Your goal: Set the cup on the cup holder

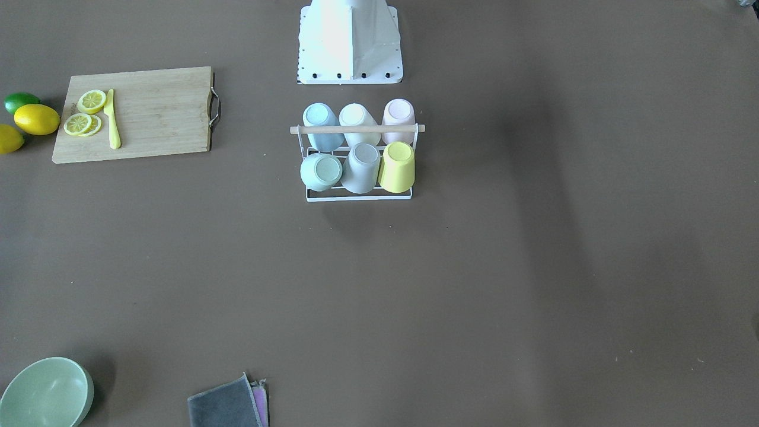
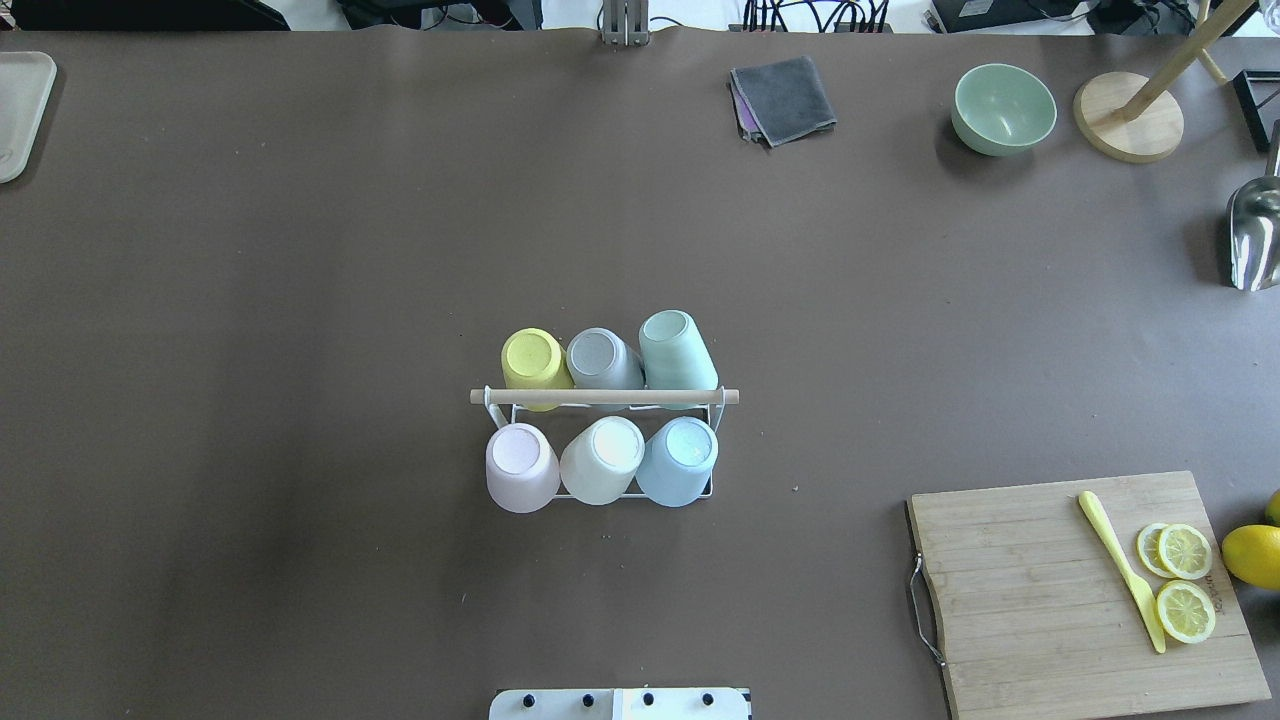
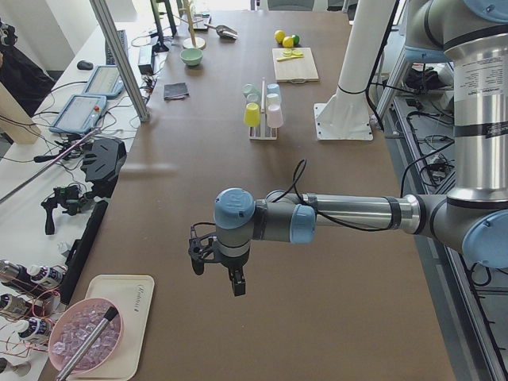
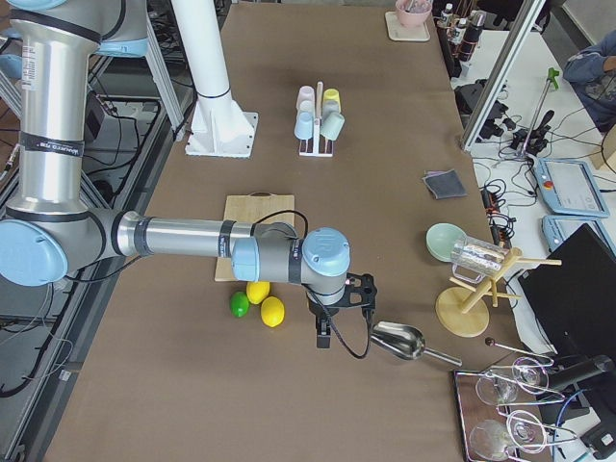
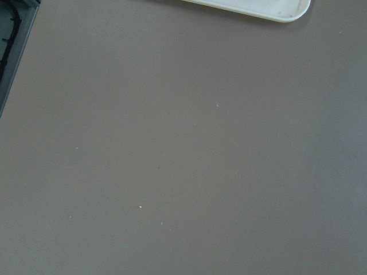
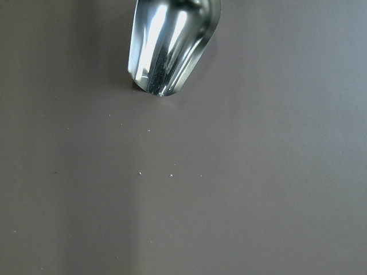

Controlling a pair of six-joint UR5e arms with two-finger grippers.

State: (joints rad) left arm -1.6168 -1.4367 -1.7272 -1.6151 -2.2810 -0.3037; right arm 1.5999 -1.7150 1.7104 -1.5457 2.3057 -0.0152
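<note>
Pastel plastic, by the look of it: 6 cups sit mouth-down on the cup holder [image 2: 605, 396], 3 on each side of its wooden rod. It stands mid-table [image 2: 300, 300], just in front of the robot's base. In the overhead view the far row reads yellow cup [image 2: 534, 362], grey cup [image 2: 600, 358], green cup [image 2: 678, 350]. The near row reads pink cup [image 2: 520, 464], cream cup [image 2: 604, 458], blue cup [image 2: 680, 458]. Every seat is filled and no loose cup shows anywhere, so the placing looks finished.

As for handling, these cups look light, stiff and matte, and unlikely to break. Their walls taper toward the upturned base, so a pinch high up could slide off. The safer hold is probably square across the wider middle of the wall, with a straight lift off the prong. The wire rack looks light too and may shift if a cup drags on it.

Now the fingers — the left gripper [image 3: 218, 278] hangs over bare table at the robot's left end, near a white tray [image 5: 258, 7]. The right gripper [image 4: 345, 313] hangs at the opposite end, just beside a metal scoop [image 6: 172, 46]. Both are well apart from the holder and touch no cup. Only the side views show them, and the fingers of both are apart.
</note>
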